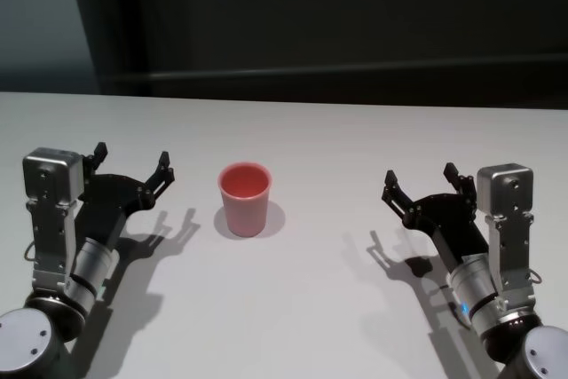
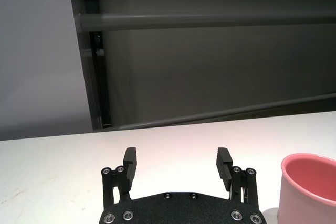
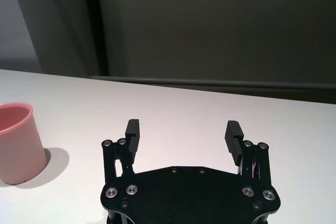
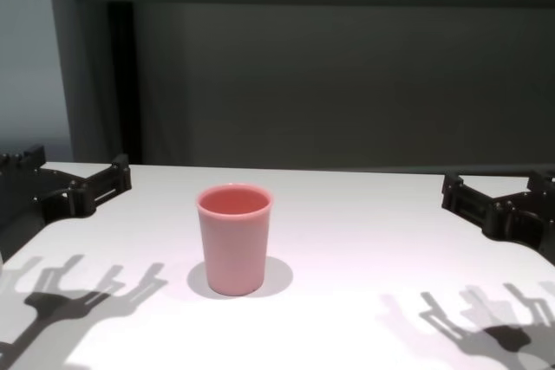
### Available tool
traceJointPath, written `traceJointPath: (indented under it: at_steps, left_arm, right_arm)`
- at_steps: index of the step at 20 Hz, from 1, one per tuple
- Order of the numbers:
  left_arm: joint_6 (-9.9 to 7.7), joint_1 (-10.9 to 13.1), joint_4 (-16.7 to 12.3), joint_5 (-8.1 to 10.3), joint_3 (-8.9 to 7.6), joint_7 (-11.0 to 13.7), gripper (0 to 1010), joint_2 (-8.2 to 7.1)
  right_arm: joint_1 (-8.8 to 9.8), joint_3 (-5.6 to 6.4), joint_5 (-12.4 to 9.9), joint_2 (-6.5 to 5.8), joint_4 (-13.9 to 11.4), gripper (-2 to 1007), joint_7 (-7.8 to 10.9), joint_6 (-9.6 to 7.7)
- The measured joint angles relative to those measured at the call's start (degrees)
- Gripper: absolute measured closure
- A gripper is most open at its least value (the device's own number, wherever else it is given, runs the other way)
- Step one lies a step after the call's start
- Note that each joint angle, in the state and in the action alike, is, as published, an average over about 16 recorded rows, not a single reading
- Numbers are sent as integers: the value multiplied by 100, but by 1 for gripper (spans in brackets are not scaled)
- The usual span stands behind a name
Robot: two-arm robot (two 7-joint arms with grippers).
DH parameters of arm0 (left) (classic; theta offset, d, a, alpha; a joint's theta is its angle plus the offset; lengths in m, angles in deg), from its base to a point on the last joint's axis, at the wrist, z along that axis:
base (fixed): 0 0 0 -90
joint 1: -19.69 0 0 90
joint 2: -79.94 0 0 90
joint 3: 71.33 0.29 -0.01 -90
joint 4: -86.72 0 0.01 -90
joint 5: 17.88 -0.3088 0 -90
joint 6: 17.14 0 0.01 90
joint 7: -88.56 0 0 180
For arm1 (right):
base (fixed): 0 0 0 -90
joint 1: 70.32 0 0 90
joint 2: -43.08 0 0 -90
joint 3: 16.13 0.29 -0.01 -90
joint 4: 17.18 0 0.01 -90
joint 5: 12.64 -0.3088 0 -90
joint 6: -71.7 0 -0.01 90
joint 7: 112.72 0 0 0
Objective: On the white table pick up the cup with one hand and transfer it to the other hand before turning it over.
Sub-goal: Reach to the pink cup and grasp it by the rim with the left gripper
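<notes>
Pink cup (image 1: 244, 199) upright on white table (image 1: 337, 308), left tool (image 1: 131, 162) and right tool (image 1: 419, 180) wide open, empty

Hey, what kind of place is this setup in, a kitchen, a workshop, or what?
Most likely a lab or test bench, not a kitchen. A bare white table holds only one pink cup, standing upright between the left gripper and right gripper, both with jaws open, against a plain dark wall.
</notes>
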Motion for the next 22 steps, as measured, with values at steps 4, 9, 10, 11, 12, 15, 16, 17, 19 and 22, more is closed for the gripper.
traceJointPath:
  at_steps: [4,9,10,11,12,15,16,17,19,22]
  left_arm:
    - [0,0,0,0,0,0,7,0]
    - [0,0,0,0,0,0,7,0]
    - [0,0,0,0,0,0,7,0]
    - [0,0,0,0,0,0,7,0]
    - [0,0,0,0,0,0,7,0]
    - [0,0,0,0,0,0,7,0]
    - [0,0,0,0,0,0,7,0]
    - [0,0,0,0,0,0,7,0]
    - [0,0,0,0,0,0,7,0]
    - [0,0,0,0,0,0,7,0]
  right_arm:
    - [0,0,0,0,0,3,0,0]
    - [0,0,0,0,0,3,0,0]
    - [0,0,0,0,0,3,0,0]
    - [0,0,0,0,0,3,0,0]
    - [0,0,0,0,0,3,0,0]
    - [0,0,0,0,0,3,0,0]
    - [0,0,0,0,0,3,0,0]
    - [0,0,0,0,0,3,0,0]
    - [0,0,0,0,0,3,0,0]
    - [0,0,0,0,0,3,0,0]
